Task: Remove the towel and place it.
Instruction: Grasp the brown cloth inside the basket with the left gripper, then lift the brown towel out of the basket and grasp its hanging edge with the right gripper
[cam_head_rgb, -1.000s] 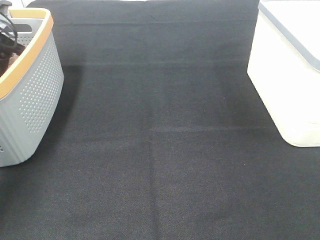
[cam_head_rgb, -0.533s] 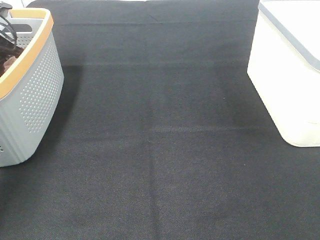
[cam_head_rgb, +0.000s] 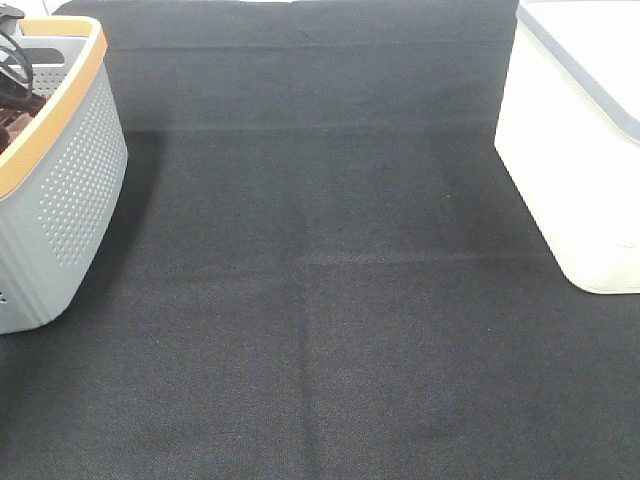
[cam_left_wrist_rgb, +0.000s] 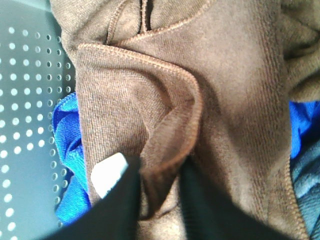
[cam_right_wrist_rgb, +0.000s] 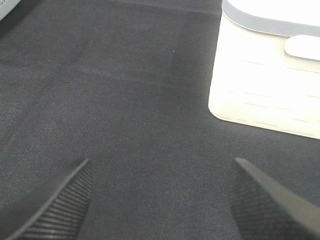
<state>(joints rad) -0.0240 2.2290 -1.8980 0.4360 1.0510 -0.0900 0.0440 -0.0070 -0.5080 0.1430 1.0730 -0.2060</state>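
Observation:
The reddish-brown towel (cam_left_wrist_rgb: 225, 100), with a stitched hem and a small white tag (cam_left_wrist_rgb: 107, 172), lies bunched inside the grey basket (cam_left_wrist_rgb: 25, 100). My left gripper (cam_left_wrist_rgb: 160, 185) is down in the basket, its two dark fingers (cam_left_wrist_rgb: 115, 210) pinched on an upright fold of the towel's hem. From the high camera only a dark bit of the left arm (cam_head_rgb: 12, 50) and a sliver of brown towel (cam_head_rgb: 10, 128) show above the basket (cam_head_rgb: 70, 170). My right gripper (cam_right_wrist_rgb: 160, 200) hangs open over the black mat, holding nothing.
Blue cloth (cam_left_wrist_rgb: 67, 150) lies under and beside the towel in the basket. A white lidded box (cam_head_rgb: 580, 150) stands at the right edge of the black mat (cam_head_rgb: 320, 300); the right wrist view has the box (cam_right_wrist_rgb: 270, 75) ahead of the right gripper.
The left arm's dark part in the basket has sunk a little, and the brown cloth near the rim has shifted. Nothing else on the mat has moved.

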